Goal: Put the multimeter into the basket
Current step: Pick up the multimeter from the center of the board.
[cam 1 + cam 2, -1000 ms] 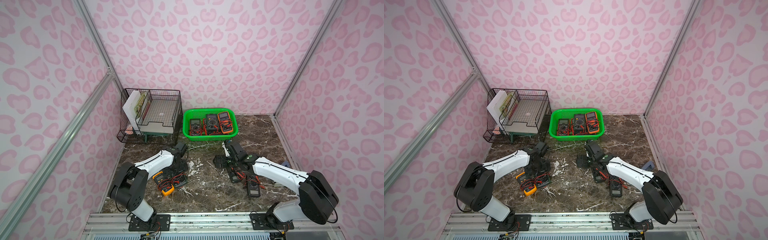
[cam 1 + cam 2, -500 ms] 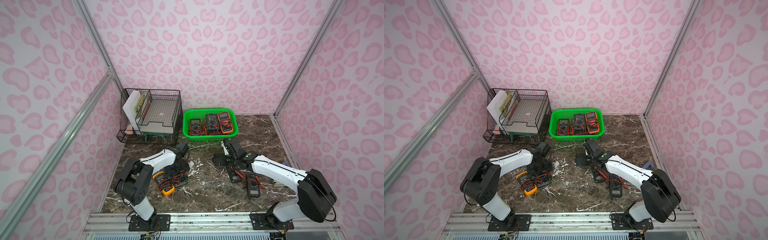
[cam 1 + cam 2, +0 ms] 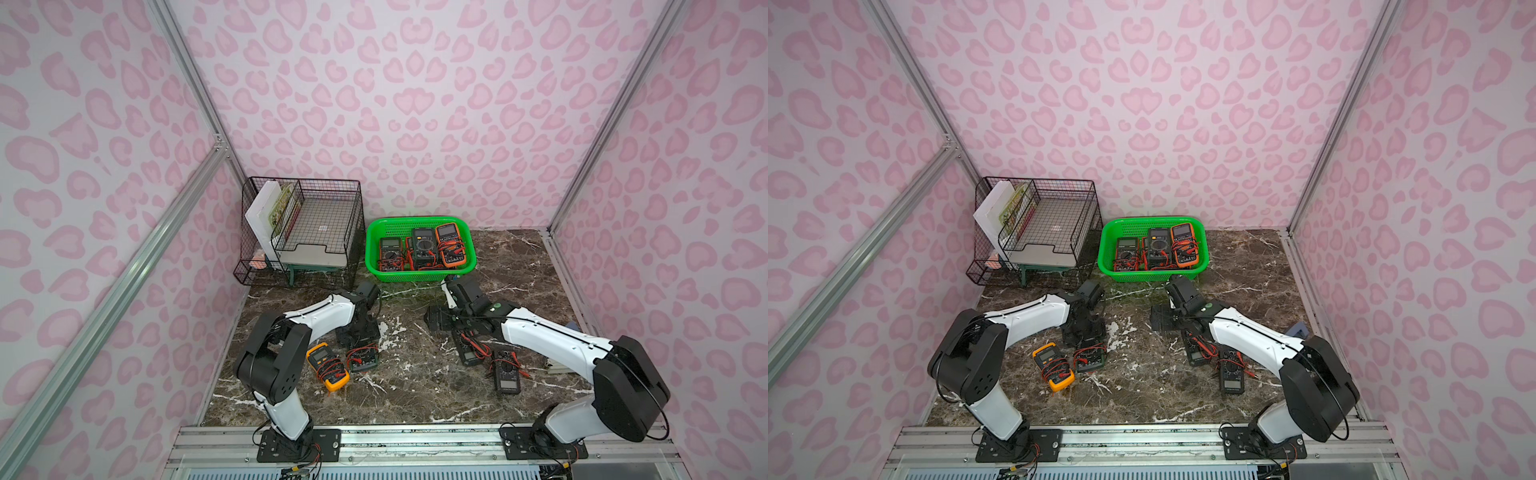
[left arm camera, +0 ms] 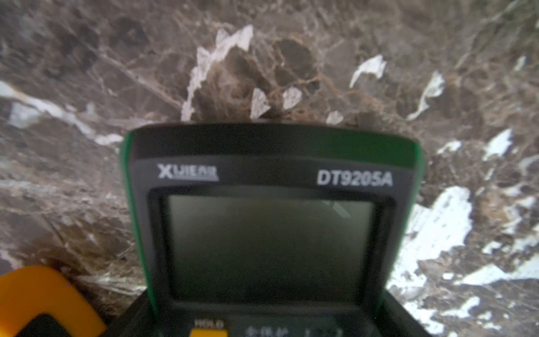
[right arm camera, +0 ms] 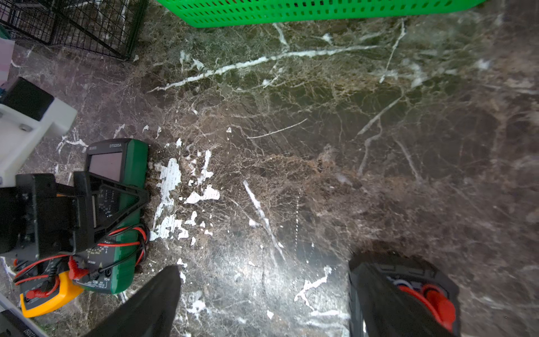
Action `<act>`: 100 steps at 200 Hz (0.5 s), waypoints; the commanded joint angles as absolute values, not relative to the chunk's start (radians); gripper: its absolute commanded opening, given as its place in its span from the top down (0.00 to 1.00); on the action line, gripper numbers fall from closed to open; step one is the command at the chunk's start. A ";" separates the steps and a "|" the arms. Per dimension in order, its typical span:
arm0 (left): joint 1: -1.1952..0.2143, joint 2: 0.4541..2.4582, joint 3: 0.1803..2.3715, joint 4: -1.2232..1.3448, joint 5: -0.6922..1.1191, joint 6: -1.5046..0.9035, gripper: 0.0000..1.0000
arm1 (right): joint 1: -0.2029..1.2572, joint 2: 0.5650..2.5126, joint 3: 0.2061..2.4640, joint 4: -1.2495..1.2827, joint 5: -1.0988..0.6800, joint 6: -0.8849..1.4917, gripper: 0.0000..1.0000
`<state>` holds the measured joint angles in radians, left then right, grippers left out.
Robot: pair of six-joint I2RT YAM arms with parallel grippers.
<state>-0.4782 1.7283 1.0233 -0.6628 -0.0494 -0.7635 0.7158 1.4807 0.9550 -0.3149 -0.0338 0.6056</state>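
Green-cased multimeter (image 3: 363,358) lies flat on the marble surface (image 3: 415,374), well apart from the basket (image 3: 419,275), long axis front-to-back, display end toward the basket. Left tool (image 3: 358,336) hides that end in both top views; the right wrist view shows its fingers (image 5: 83,210) closed on the long sides. Both wrist views show the blank display. Right tool (image 3: 437,320) gapes empty.
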 commanded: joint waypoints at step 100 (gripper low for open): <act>-0.477 1.734 1.221 -0.797 0.001 -0.642 0.99 | 0.716 1.477 0.958 -0.289 -0.005 0.628 0.01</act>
